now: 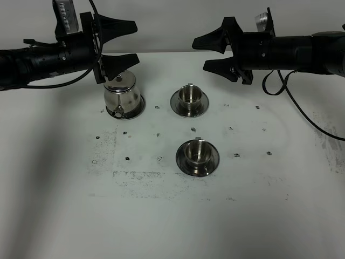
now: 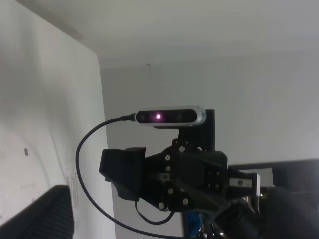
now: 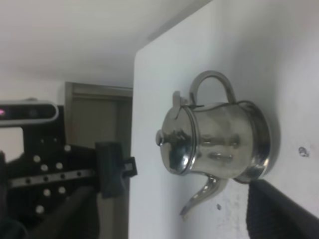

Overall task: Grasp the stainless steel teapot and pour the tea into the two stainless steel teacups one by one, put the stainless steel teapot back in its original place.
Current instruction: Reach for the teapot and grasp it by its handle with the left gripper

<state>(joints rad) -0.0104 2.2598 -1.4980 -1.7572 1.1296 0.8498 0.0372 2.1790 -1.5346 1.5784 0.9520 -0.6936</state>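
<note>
Teapot top behind left end effector

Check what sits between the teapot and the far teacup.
Only bare table with one small dark mark between teapot and far teacup; shown in the exterior high view.

A lab: robot arms above marked table

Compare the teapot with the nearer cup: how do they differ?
The teapot is taller and conical; the nearer cup is low and round. The teapot is closed by a knobbed lid; the cup is open on top. The teapot stands back left, close to the open left gripper; the cup stands front centre, with no gripper near. Both are shiny steel and stand upright.
</note>
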